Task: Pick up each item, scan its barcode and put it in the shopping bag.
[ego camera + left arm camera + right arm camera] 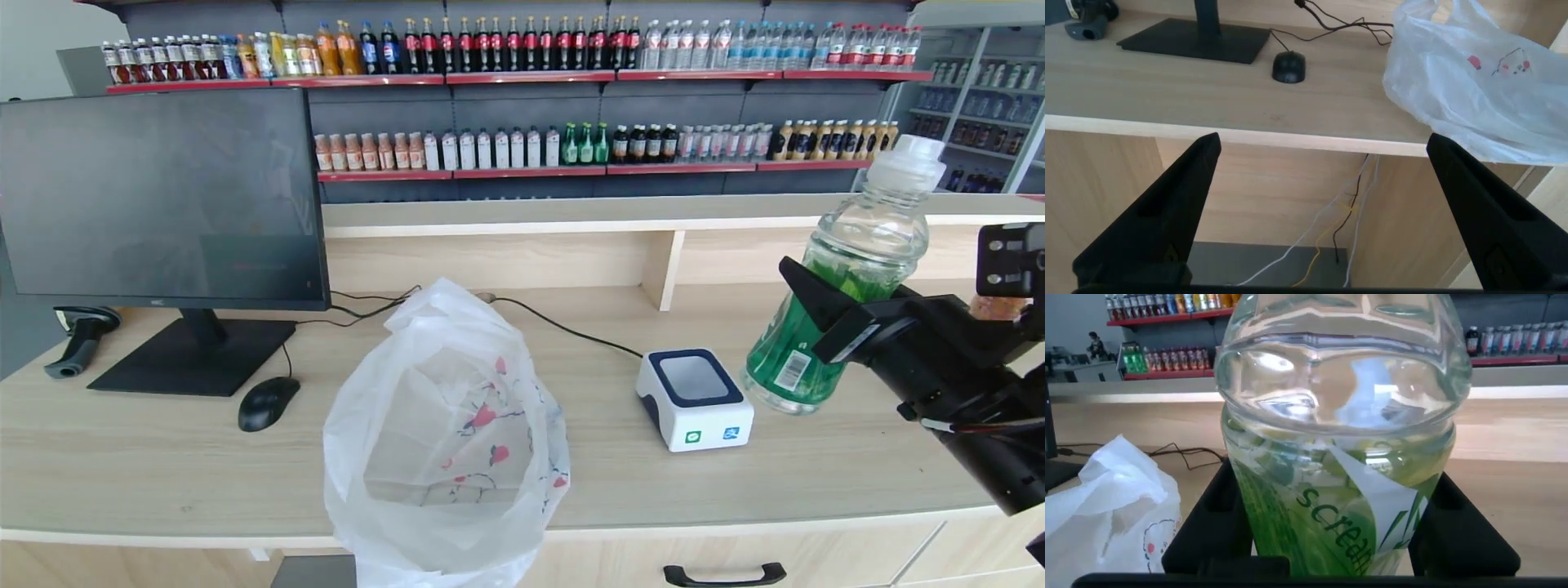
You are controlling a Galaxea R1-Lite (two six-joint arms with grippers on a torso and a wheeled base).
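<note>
Clear plastic and a green label: a bottle (849, 278) with a white cap, tilted with the cap uppermost, sits clamped in the right end effector (824, 314), whose black fingers (1212, 527) press on either side of its middle. It hangs above the pale wooden desk (163, 465), its base just to the right of the scanner (694, 400) and apart from it, with the barcode (792, 370) low on the label. The upper part of the bottle shows clear, though the label hides the rest. A thin white shopping bag (445, 441) printed with red flowers stands near the desk's front edge with its mouth open and its lower folds spilling over the edge. Nothing can be seen inside it. The left end effector (1319, 220) is in front of the desk's front edge, jaws spread wide and holding nothing, with loose wires (1331, 237) hanging under the desk beyond it. To the left stand a dark monitor (163, 196), a black mouse (268, 403) and a handheld scanner (77, 339), and a cable (563, 327) runs from the white scanner towards the back. Bare desk stretches between mouse and bag and in front of the scanner, with a drawer handle (724, 576) below. Behind a raised ledge (653, 212), red-edged shelves (522, 77) carry rows of drinks.
</note>
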